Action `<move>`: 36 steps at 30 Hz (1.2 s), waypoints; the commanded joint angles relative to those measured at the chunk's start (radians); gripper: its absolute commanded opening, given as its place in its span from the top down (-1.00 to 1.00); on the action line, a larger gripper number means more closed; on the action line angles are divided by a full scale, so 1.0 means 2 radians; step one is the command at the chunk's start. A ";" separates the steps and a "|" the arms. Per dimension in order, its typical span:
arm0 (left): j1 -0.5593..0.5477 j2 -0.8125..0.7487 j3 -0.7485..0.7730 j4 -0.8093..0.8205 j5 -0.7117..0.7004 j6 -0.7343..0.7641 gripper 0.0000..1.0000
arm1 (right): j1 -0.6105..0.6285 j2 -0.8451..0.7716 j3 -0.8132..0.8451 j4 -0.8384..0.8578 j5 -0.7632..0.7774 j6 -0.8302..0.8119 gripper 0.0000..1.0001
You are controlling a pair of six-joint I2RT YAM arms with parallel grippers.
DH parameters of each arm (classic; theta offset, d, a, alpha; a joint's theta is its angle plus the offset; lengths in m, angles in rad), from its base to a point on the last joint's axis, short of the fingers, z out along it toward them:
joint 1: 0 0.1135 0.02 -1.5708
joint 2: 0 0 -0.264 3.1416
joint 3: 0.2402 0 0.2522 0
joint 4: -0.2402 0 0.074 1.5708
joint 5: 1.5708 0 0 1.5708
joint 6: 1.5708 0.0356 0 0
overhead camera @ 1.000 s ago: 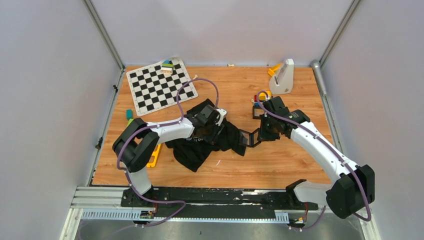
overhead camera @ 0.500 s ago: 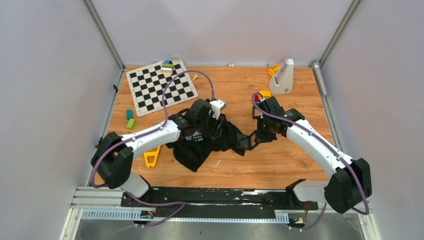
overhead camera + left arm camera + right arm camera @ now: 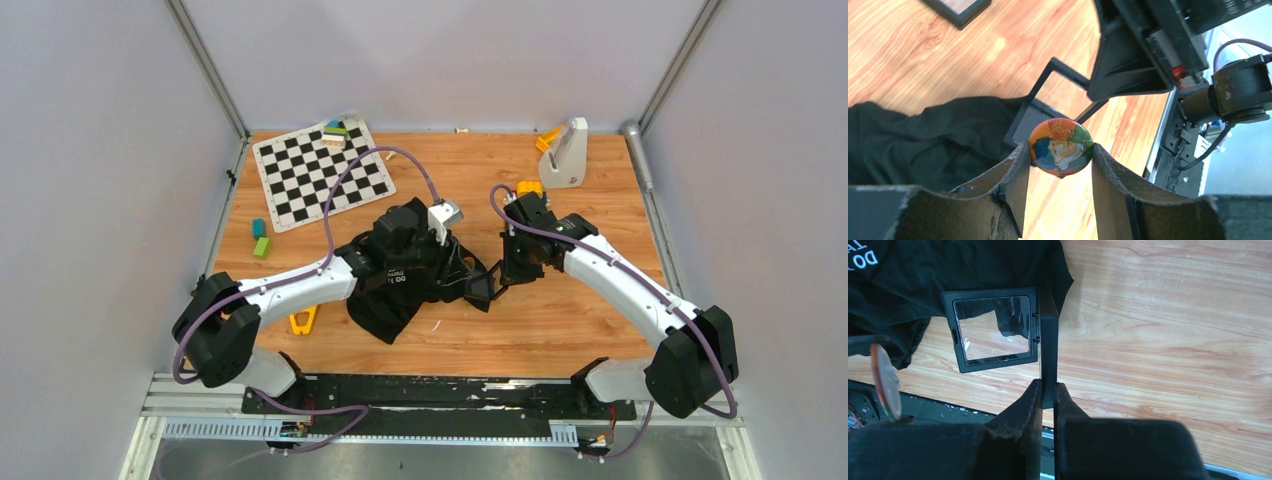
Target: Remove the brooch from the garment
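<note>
The brooch (image 3: 1061, 146) is a round badge with a painted portrait in orange, blue and green. My left gripper (image 3: 1060, 151) is shut on its edges and holds it in the air past the edge of the garment (image 3: 923, 135), a black T-shirt crumpled on the table (image 3: 400, 290). The brooch shows edge-on in the right wrist view (image 3: 885, 382). My right gripper (image 3: 1048, 389) is shut on one leaf of an open, hinged black square frame (image 3: 993, 330), just right of the garment (image 3: 948, 270). In the top view the left gripper (image 3: 458, 268) and the right gripper (image 3: 505, 272) are close together.
A chessboard mat (image 3: 322, 172) lies at the back left with small blocks on it. A white stand (image 3: 566, 153) is at the back right. Green blocks (image 3: 260, 240) and a yellow piece (image 3: 300, 320) lie at the left. Small coloured pieces (image 3: 527, 188) sit behind the right gripper.
My left arm has stretched to the right across the garment towards the frame. My right gripper has moved the frame a little to the left, towards it.
</note>
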 commanded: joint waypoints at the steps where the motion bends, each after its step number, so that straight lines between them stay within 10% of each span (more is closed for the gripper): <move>1: -0.015 0.018 0.011 0.060 0.011 0.015 0.35 | 0.007 -0.001 0.017 0.003 0.006 0.006 1.00; 27: -0.062 0.136 0.057 -0.009 -0.087 0.120 0.39 | 0.010 0.001 0.018 0.002 0.001 -0.002 1.00; 36: -0.080 0.146 0.077 -0.022 -0.119 0.128 -0.27 | 0.010 0.007 0.014 0.005 0.007 -0.002 1.00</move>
